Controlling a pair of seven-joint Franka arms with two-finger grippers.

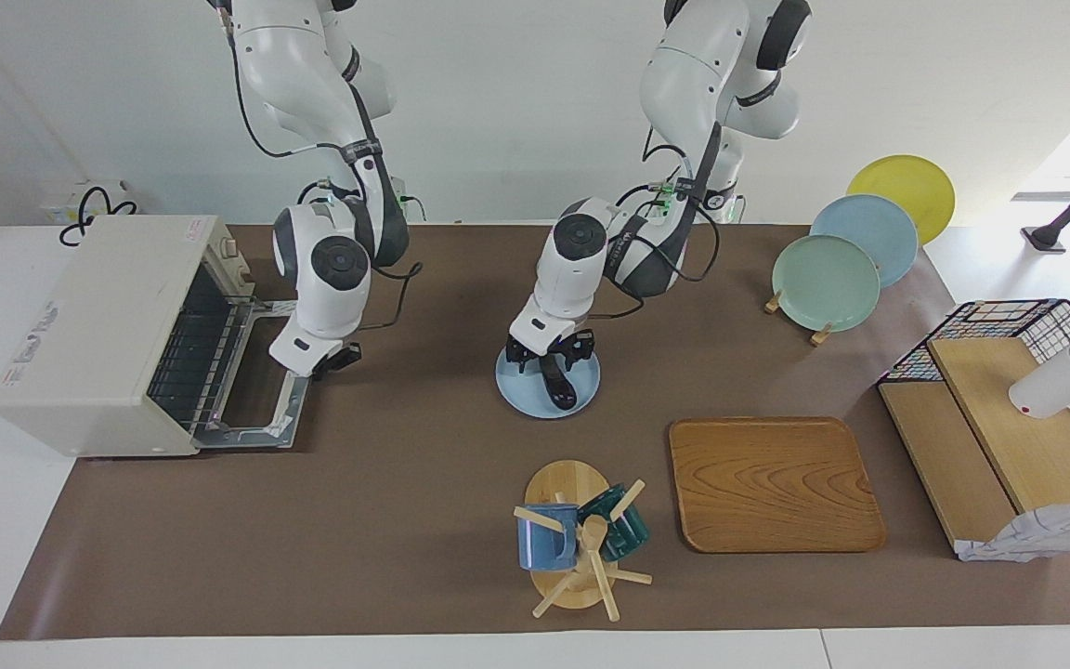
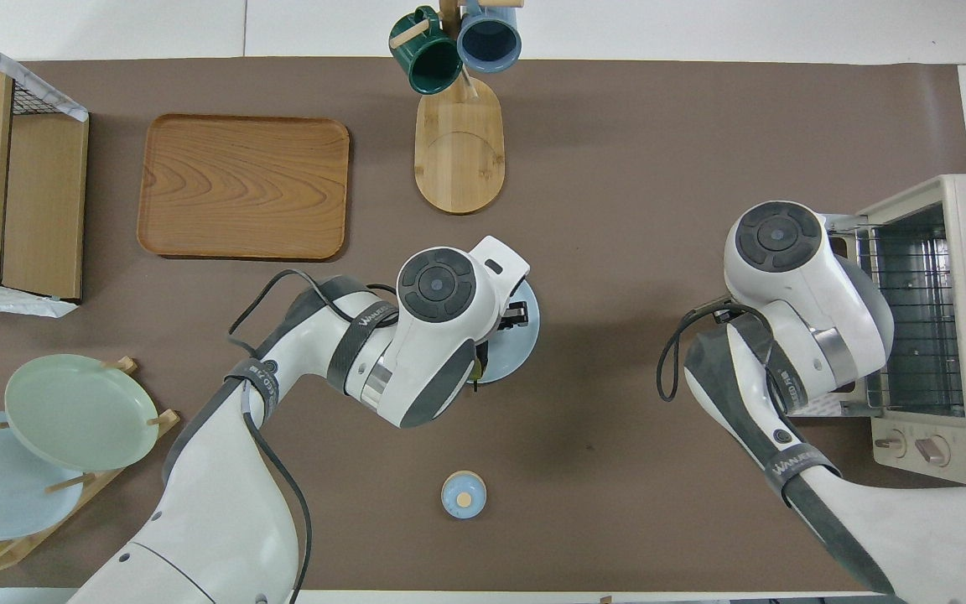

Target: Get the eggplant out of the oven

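The cream-white oven (image 1: 98, 334) stands at the right arm's end of the table with its glass door (image 1: 261, 409) folded down open; its wire rack (image 1: 196, 348) shows nothing on it. The oven also shows in the overhead view (image 2: 944, 319). The dark purple eggplant (image 1: 561, 390) lies on a light blue plate (image 1: 521, 390) at mid-table. My left gripper (image 1: 549, 364) is low over this plate, open, with a finger on each side of the eggplant's nearer end. My right gripper (image 1: 335, 360) is low, just beyond the outer edge of the open oven door. In the overhead view the left hand hides the eggplant.
A wooden mug rack (image 1: 577, 534) with two mugs and a wooden tray (image 1: 772, 483) lie farther from the robots. A plate rack (image 1: 832, 279) and a wire basket with wooden boards (image 1: 1009, 418) stand at the left arm's end. A small blue round lid (image 2: 464, 494) lies nearer the robots.
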